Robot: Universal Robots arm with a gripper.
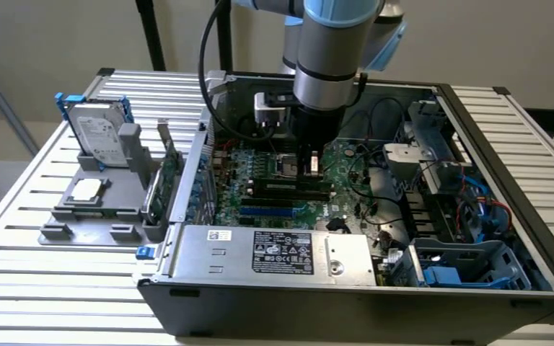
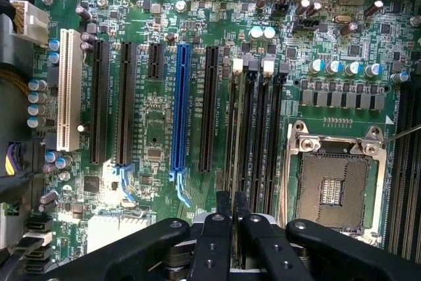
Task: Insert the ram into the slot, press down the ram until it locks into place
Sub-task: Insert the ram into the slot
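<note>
My gripper (image 1: 308, 170) hangs inside the open computer case, low over the motherboard (image 2: 158, 136). In the wrist view its two black fingers (image 2: 223, 210) stand almost together, pinching the thin top edge of the ram (image 2: 235, 162). Seen edge-on, the ram runs away from the fingertips along the slot (image 2: 238, 97), the black memory socket nearest the black expansion sockets, with a white clip at its far end. In the exterior view the ram (image 1: 282, 187) is a dark green strip standing in the slot just under the fingers. How deep it sits is hidden.
Three more memory sockets (image 2: 270, 129) lie beside the slot, then the open CPU socket (image 2: 335, 185). A blue expansion socket (image 2: 179, 106) lies on the other side. Outside the case, a grey fixture (image 1: 84, 213) holds a hard drive (image 1: 99, 133) and a tall green card (image 1: 168, 180). The power supply (image 1: 267, 249) fills the left of the case's front.
</note>
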